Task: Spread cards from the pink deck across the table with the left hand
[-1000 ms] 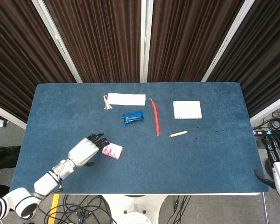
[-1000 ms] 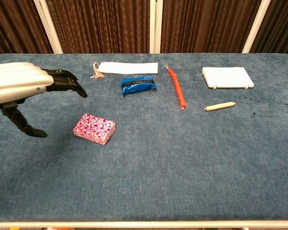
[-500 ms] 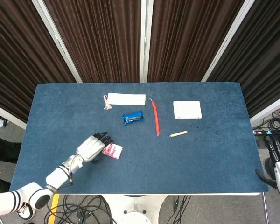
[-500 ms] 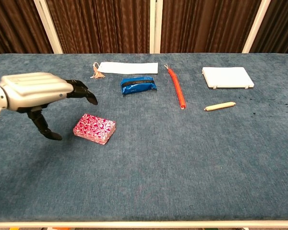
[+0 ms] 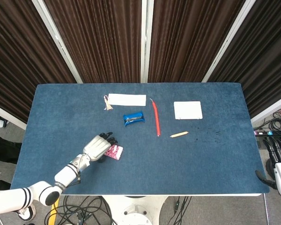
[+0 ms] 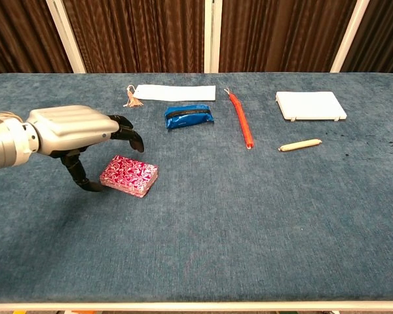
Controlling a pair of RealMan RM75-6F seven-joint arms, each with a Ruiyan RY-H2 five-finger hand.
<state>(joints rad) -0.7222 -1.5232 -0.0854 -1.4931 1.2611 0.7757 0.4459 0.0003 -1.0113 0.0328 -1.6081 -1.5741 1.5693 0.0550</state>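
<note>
Compared with one second ago, the left hand (image 6: 75,133) is now much closer to the pink deck (image 6: 129,175). In the chest view it moves from the far left edge toward 3 o'clock and comes lower, so its dark fingers (image 6: 128,137) now reach over the deck's upper left part, and the thumb tip sits just beside the deck's left end; whether it touches I cannot tell. In the head view the left hand (image 5: 97,147) advances toward 2 o'clock and now covers the left part of the pink deck (image 5: 116,151), where before only the fingertips reached it. More of the left forearm is visible over the table.
</note>
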